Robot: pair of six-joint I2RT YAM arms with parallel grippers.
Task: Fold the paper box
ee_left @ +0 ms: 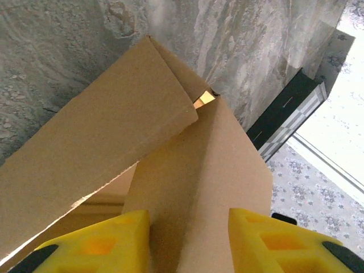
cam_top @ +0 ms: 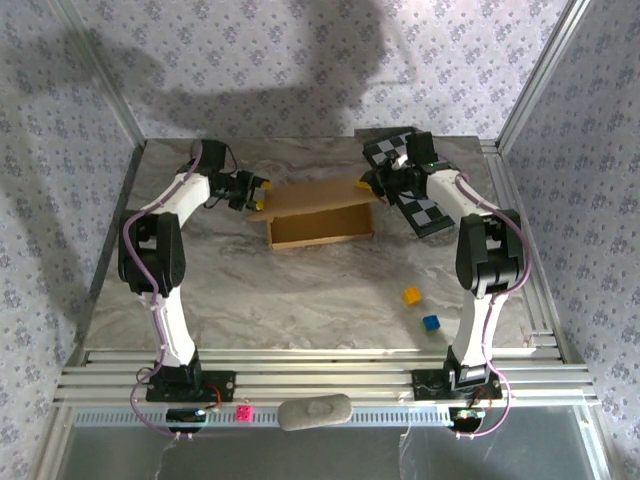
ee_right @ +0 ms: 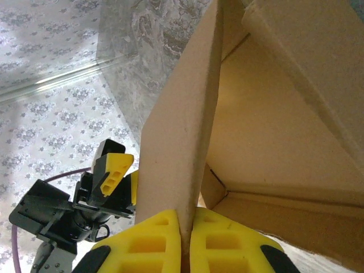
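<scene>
— On the counter, past its middle, the paper box is seen open-topped between 2 claws.
— The right end of its raised lid is clamped by the right claw; the left claw is held parted, a flap between its fingers. A checkered board is spotted behind.

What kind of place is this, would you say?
Likely a robot lab cell: marble-patterned table on silver aluminium rails, floral-patterned backdrop walls, a black-and-white checkered board.
</scene>
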